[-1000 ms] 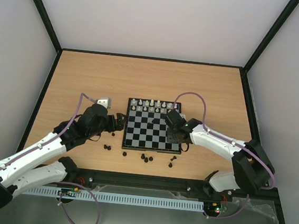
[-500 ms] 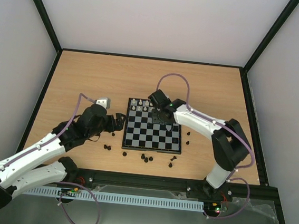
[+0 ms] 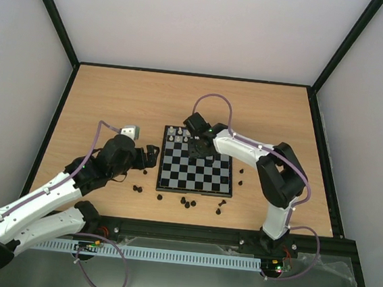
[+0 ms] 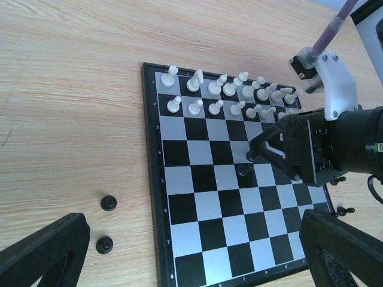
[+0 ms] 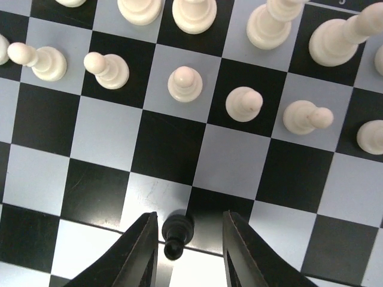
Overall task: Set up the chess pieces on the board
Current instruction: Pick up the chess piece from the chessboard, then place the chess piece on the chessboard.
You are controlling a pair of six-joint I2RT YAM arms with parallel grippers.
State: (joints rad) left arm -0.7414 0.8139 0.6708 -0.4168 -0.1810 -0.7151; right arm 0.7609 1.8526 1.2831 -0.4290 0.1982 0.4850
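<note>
The board [image 3: 188,174] lies mid-table, with white chess pieces [image 3: 179,133] in two rows along its far edge. My right gripper [image 3: 199,148] hovers low over the board just in front of those rows. Its fingers [image 5: 140,251] stand apart around one upright black pawn [image 5: 177,230]. The pawn is close to the left finger, with a clear gap to the right one. From the left wrist, that pawn [image 4: 243,170] stands on the board [image 4: 221,233] under the right gripper [image 4: 254,161]. My left gripper [image 3: 151,156] waits open at the board's left edge, holding nothing.
Loose black pieces lie on the wood: one pair [image 3: 137,189] left of the board, a cluster [image 3: 186,201] in front, others [image 3: 242,170] to its right. Two black pieces [image 4: 108,203] sit near my left finger [image 4: 45,251]. Black frame rails edge the table.
My right arm has swung from the board's right side toward its far middle, bringing the gripper in front of the white rows. The left arm has hardly moved.
</note>
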